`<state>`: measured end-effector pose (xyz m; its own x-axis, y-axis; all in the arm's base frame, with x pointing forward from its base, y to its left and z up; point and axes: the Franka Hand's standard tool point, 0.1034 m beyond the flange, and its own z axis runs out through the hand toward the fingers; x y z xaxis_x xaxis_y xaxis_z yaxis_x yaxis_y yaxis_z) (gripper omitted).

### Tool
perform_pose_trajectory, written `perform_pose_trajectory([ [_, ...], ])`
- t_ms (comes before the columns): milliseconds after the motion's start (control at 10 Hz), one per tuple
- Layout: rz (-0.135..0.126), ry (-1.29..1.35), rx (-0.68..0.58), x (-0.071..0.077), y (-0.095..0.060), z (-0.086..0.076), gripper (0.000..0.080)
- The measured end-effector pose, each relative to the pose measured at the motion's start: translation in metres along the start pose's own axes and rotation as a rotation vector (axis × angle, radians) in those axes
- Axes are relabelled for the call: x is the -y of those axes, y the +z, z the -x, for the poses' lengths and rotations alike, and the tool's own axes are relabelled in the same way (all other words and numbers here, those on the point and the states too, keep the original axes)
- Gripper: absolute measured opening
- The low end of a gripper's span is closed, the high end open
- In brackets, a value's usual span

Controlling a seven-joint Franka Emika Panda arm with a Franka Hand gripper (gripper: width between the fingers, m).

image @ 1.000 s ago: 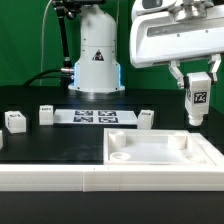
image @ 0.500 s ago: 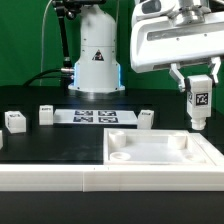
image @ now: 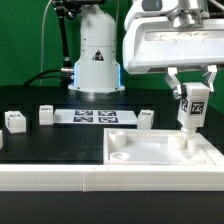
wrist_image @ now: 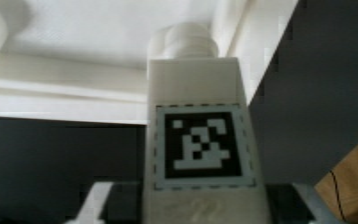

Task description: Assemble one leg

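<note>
My gripper (image: 192, 88) is shut on a white leg (image: 190, 108) with a black-and-white tag on its face. I hold it upright, slightly tilted, over the near right corner of the large white panel (image: 150, 152). Its lower tip sits at or just above the panel's corner socket. In the wrist view the leg (wrist_image: 201, 120) fills the middle, its tag facing the camera, and its narrow end points at the panel's corner (wrist_image: 87, 70). The fingers (wrist_image: 105, 200) flank the leg on both sides.
Four small white pieces lie on the black table: one (image: 14, 121) at the exterior view's far left, one (image: 45, 114) beside it, one (image: 146, 118) at the marker board's left end, one behind the panel. The marker board (image: 92, 117) lies before the robot base (image: 96, 60).
My gripper has moved down and slightly to the exterior view's left with the leg, bringing its lower tip to the panel's near right corner.
</note>
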<state>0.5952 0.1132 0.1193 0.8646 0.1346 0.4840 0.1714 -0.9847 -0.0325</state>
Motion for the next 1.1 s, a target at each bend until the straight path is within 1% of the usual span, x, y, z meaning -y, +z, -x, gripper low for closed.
perform_pose_trajectory([
  [500,0.003,0.002,-0.008,0.0,0.002,0.001,0.0294],
  [900,0.002,0.019,-0.012,-0.008,0.02,-0.015,0.0294],
  [1000,0.003,0.024,-0.014,-0.011,0.023,-0.018,0.0294],
  [1100,0.004,0.025,-0.014,-0.011,0.026,-0.017,0.0294],
])
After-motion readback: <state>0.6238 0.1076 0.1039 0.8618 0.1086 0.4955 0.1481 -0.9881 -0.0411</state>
